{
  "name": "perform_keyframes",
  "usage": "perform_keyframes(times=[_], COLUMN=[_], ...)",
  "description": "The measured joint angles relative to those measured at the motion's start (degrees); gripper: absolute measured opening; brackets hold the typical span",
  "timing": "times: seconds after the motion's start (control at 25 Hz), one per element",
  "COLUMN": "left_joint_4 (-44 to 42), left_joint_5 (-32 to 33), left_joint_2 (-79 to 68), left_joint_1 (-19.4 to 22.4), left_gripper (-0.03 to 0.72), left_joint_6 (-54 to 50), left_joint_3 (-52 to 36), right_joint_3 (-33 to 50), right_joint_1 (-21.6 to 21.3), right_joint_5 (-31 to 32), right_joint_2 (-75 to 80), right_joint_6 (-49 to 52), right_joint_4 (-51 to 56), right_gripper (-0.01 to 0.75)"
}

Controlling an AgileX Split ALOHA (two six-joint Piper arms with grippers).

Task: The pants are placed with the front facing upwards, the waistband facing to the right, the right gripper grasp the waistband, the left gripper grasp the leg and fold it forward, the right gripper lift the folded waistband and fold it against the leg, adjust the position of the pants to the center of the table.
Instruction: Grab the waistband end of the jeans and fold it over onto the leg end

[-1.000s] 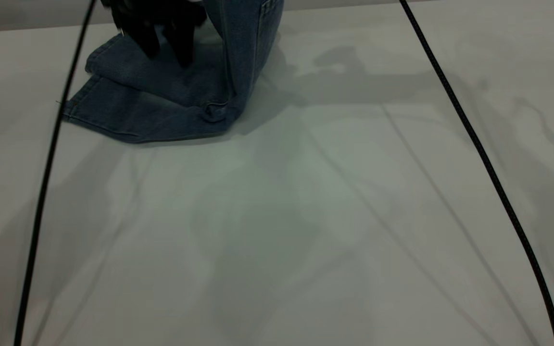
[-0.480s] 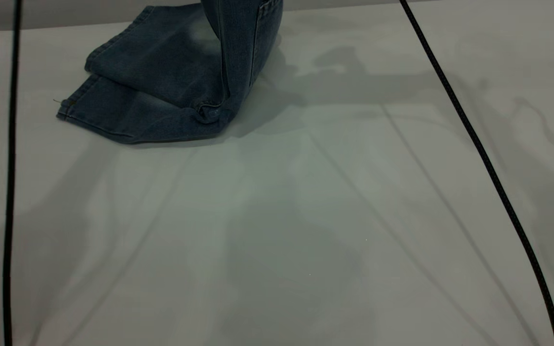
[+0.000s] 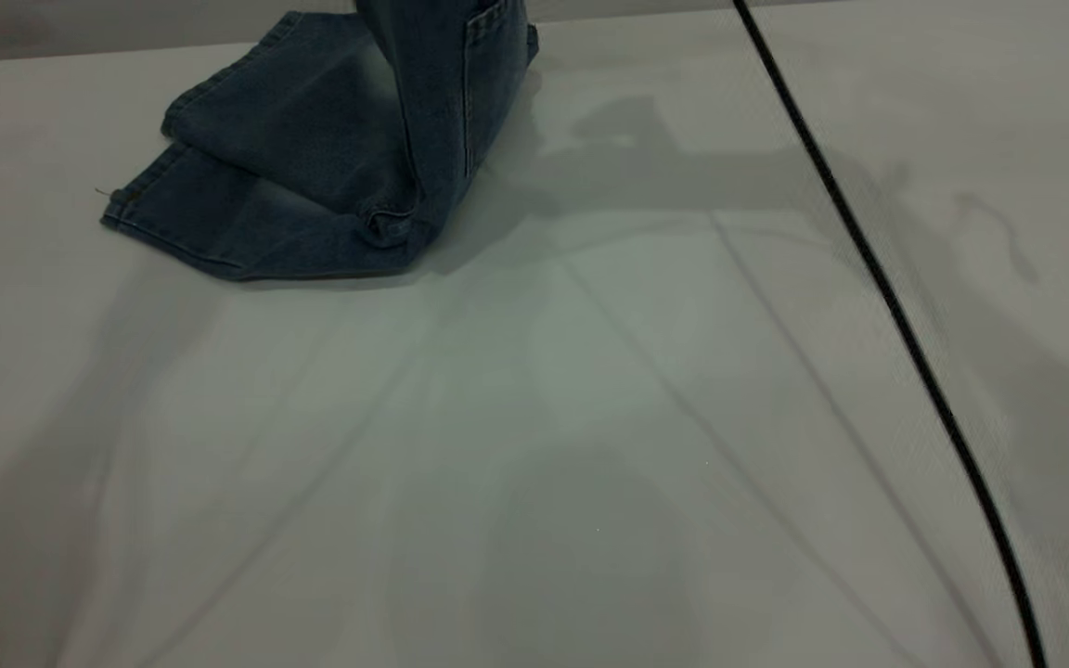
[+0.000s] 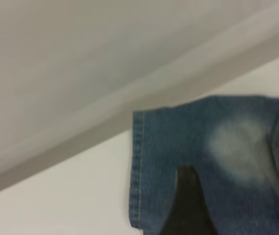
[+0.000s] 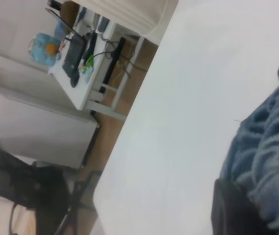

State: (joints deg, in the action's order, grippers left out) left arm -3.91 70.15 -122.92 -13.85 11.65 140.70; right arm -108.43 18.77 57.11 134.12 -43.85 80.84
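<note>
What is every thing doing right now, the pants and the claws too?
the pants: legs folded flat on the table, top part lifted upright.
the waistband: bunched up, held off the table.
the right claw: shut on the waistband, up in the air.
the left claw: hovering over a folded leg, nothing seen in it.
the table: flat, with the folded legs lying on it.

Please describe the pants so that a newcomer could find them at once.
On the broad pale grey table, look to the far left corner. There lie the short blue denim pants, legs folded flat, one part lifted upright. They are the only cloth there, with pale faded patches.
</note>
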Motion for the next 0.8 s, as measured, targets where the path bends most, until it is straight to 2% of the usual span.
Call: perform_keyframes(times=[0.32, 0.52, 0.8], left_joint_4=[2.2, 2.8, 2.8], left_joint_5=[-0.1, -0.1, -0.1], left_joint_2=[5.7, 6.6, 6.6], left_joint_1=[-0.1, -0.1, -0.1], left_gripper=[0.475, 0.475, 0.475], left_joint_6=[1.6, 2.6, 3.0], left_joint_3=[0.1, 0.1, 0.1], right_joint_3=[0.0, 0.0, 0.0], right_joint_1=[2.8, 3.8, 6.1], right_joint_5=[-6.8, -8.3, -14.6], right_joint_2=[2.8, 5.5, 6.0], right_joint_6=[-1.6, -5.2, -9.6], right_joint_4=[1.7, 7.0, 14.7], right_gripper=[0.113, 0.113, 0.113])
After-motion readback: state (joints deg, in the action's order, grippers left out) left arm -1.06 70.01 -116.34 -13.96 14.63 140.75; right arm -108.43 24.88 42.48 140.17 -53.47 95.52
